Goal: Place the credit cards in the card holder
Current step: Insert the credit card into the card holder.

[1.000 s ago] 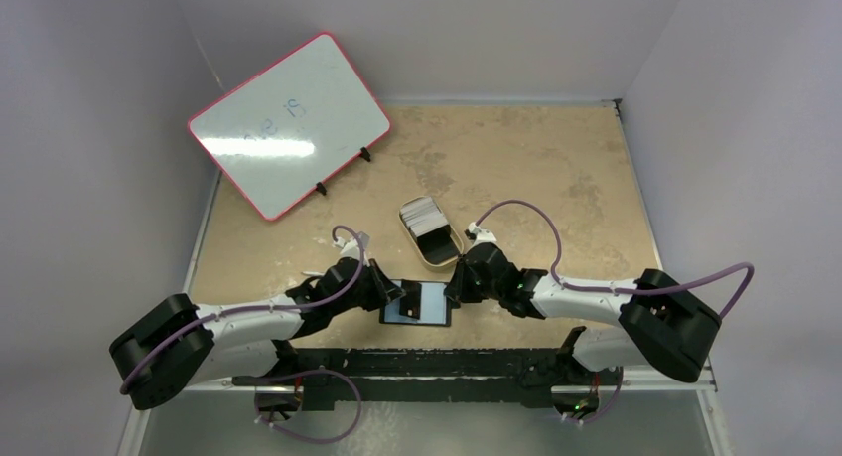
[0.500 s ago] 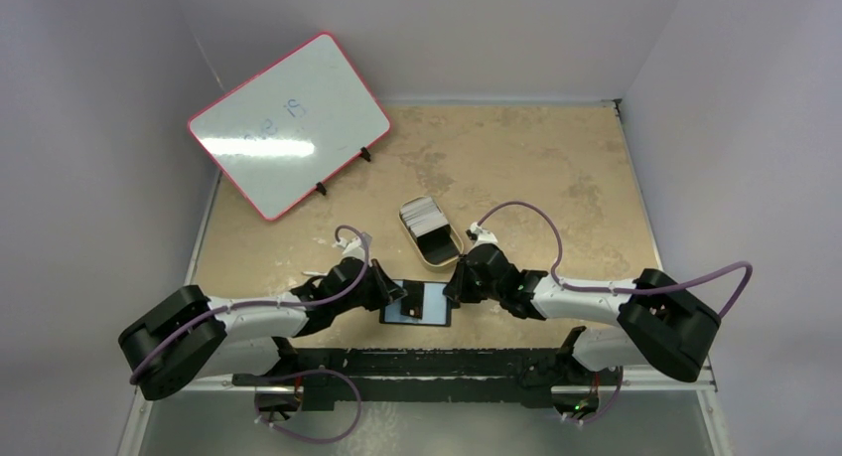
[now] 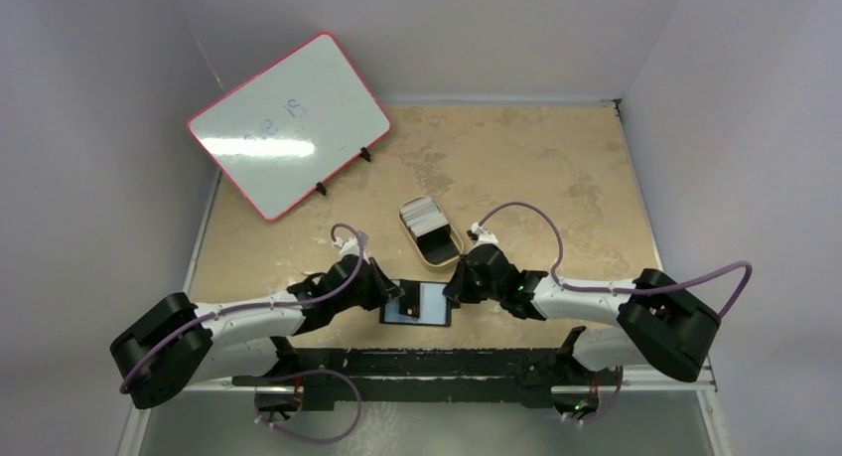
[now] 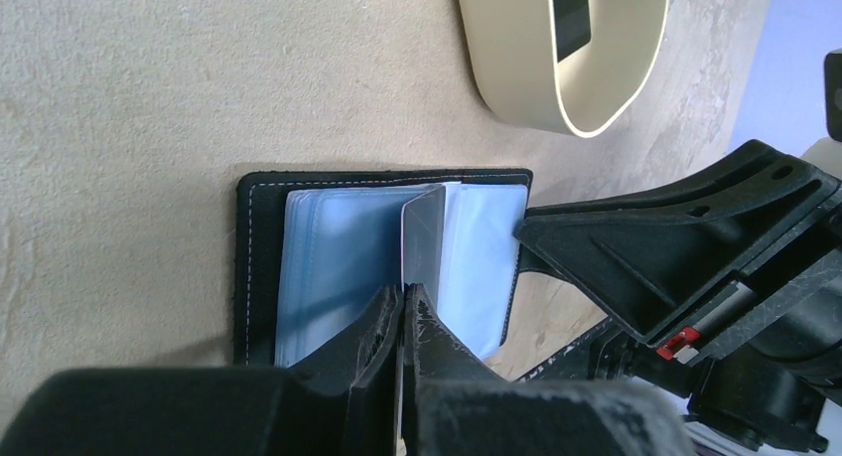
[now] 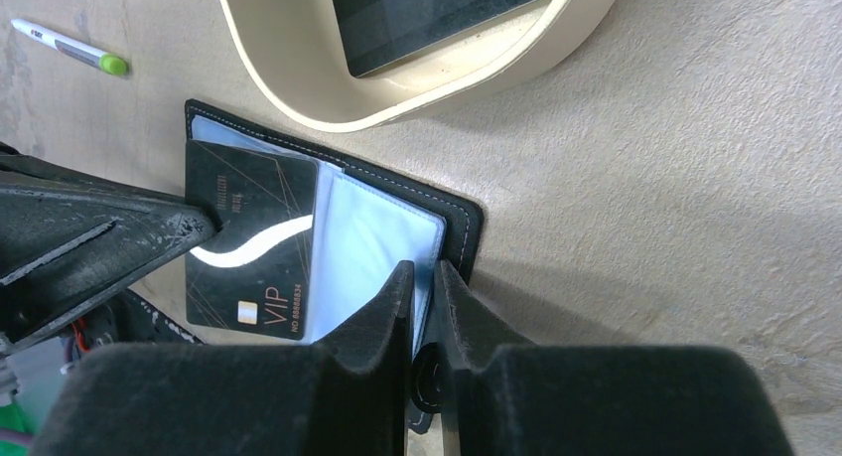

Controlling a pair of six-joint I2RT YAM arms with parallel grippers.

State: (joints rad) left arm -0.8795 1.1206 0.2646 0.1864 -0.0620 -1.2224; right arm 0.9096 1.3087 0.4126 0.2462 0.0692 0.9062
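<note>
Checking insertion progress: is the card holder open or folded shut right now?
Open. The card holder lies spread, bluish sleeves showing, while the left gripper holds a dark card over them.

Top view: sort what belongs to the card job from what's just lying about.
Job: wallet, card in left gripper, right gripper pinching the wallet's edge, card stack.
Lying about: whiteboard, pen, tin holding the stack.

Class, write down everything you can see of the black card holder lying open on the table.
The small black stitched folding card holder lies open flat on the tan table, bluish plastic sleeves showing. The right gripper pinches one edge; the left gripper holds a dark VIP card upright over its sleeves.
</note>
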